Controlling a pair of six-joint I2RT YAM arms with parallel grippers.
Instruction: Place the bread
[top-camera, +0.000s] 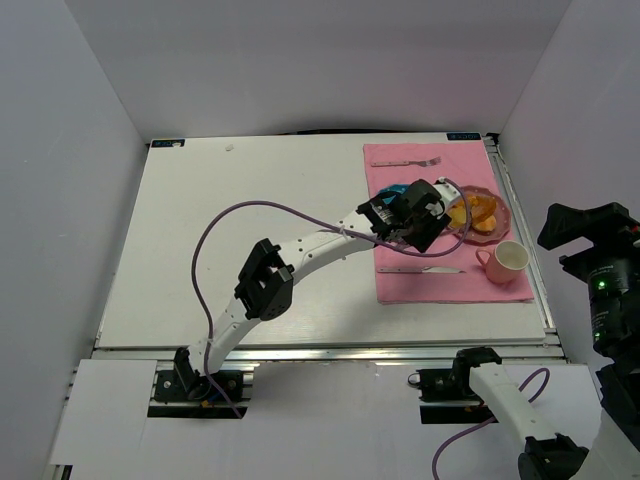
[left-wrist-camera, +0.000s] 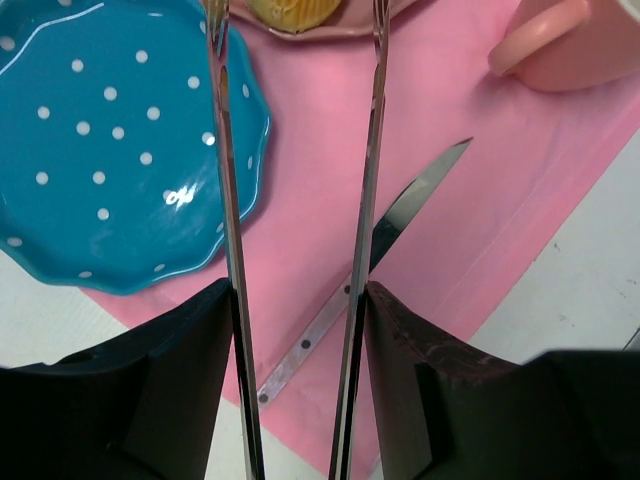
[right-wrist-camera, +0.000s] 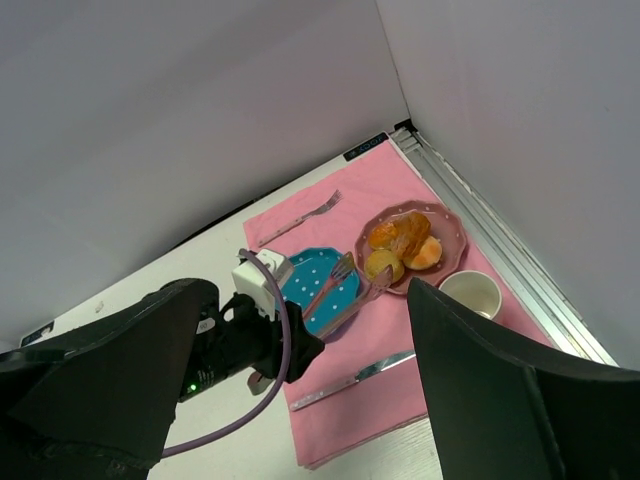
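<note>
At the far right of the white table (top-camera: 250, 230) lies a pink rectangular placemat (top-camera: 420, 275), and on it stand a blue scalloped plate with white dots (left-wrist-camera: 90, 150), a pink scalloped plate (right-wrist-camera: 445, 232), a pale pink cup (top-camera: 508, 260), a steel table knife (left-wrist-camera: 400, 215) and a steel fork (top-camera: 408, 161). The small round golden-brown bun (right-wrist-camera: 383, 264) sits on the pink plate's near-left part, touching the golden-orange bread pieces (right-wrist-camera: 410, 235) beside it. The left gripper (right-wrist-camera: 367, 273) reaches over the blue plate's edge, its long thin jaws parted with the bun at their tips; I cannot tell whether they touch it. The right gripper (right-wrist-camera: 308, 290) hangs high above the table's near right edge, spread wide and holding nothing.
</note>
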